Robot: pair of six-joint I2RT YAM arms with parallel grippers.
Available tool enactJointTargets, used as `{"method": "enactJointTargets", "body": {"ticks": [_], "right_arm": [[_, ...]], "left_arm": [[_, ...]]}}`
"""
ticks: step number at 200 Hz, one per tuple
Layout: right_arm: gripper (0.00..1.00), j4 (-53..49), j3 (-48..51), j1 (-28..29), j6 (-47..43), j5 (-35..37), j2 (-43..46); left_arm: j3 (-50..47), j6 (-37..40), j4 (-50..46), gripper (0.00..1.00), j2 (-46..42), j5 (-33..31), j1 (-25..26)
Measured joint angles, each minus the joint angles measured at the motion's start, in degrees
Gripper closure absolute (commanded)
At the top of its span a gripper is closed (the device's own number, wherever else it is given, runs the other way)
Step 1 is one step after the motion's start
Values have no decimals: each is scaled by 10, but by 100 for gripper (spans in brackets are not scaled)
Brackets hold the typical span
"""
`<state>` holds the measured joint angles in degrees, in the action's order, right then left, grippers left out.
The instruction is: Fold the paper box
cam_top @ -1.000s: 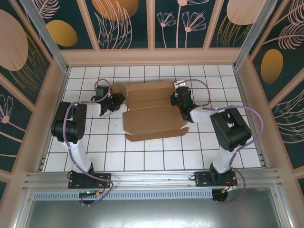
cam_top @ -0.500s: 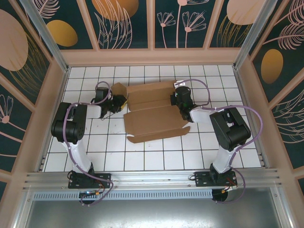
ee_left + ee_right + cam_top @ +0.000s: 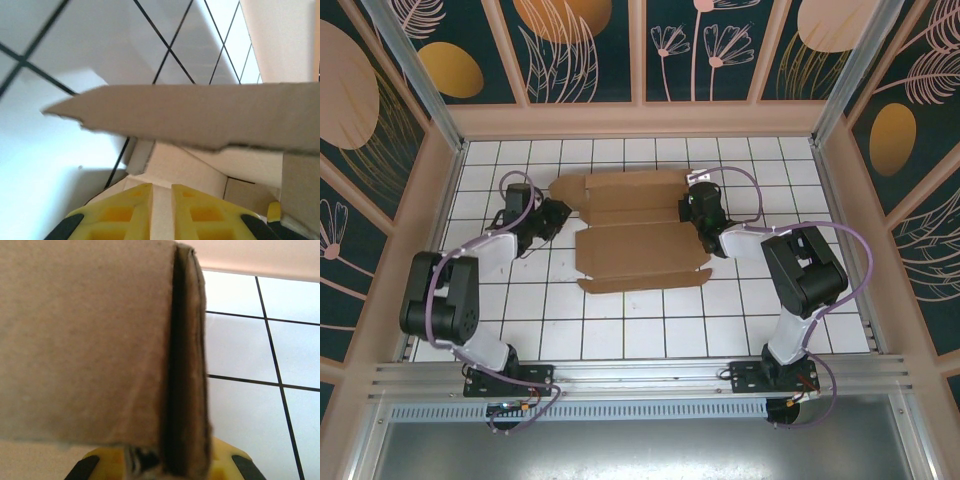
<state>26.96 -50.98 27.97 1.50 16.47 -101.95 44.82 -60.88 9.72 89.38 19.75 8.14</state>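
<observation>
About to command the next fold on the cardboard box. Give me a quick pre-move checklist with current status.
1. Right hand clamped on the brown cardboard box sheet: ok, a folded cardboard edge sits in its grip.
2. Left hand gripping the left flap: cannot tell; its yellow fingers are nearly together, with cardboard close ahead.
3. Sheet lying wholly on the white tiled table: not ok, an edge is held up in the right hand.
4. Box folded up: not ok, it is only partly folded, with walls standing up.

White tiled floor (image 3: 620,330) w/ dark floral wall panels (image 3: 585,50) & alu rail (image 3: 620,375).
</observation>
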Motion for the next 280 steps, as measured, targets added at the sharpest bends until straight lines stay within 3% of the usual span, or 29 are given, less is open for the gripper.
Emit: {"method": "enactJointTargets", "body": {"ticks": [47, 75, 102, 205, 280], "right_arm": [[100, 0, 0, -1, 2, 0, 0], [100, 0, 0, -1, 2, 0, 0], [100, 0, 0, -1, 2, 0, 0], [100, 0, 0, -1, 2, 0, 0], [100, 0, 0, -1, 2, 0, 0]], "left_arm": [[-9, 94, -84, 100, -75, -78, 14], [46, 179, -142, 100, -73, -143, 83], [86, 226, -161, 100, -49, -162, 123], [131, 245, -205, 100, 56, -162, 118], [171, 213, -187, 100, 143, -127, 55]]}}
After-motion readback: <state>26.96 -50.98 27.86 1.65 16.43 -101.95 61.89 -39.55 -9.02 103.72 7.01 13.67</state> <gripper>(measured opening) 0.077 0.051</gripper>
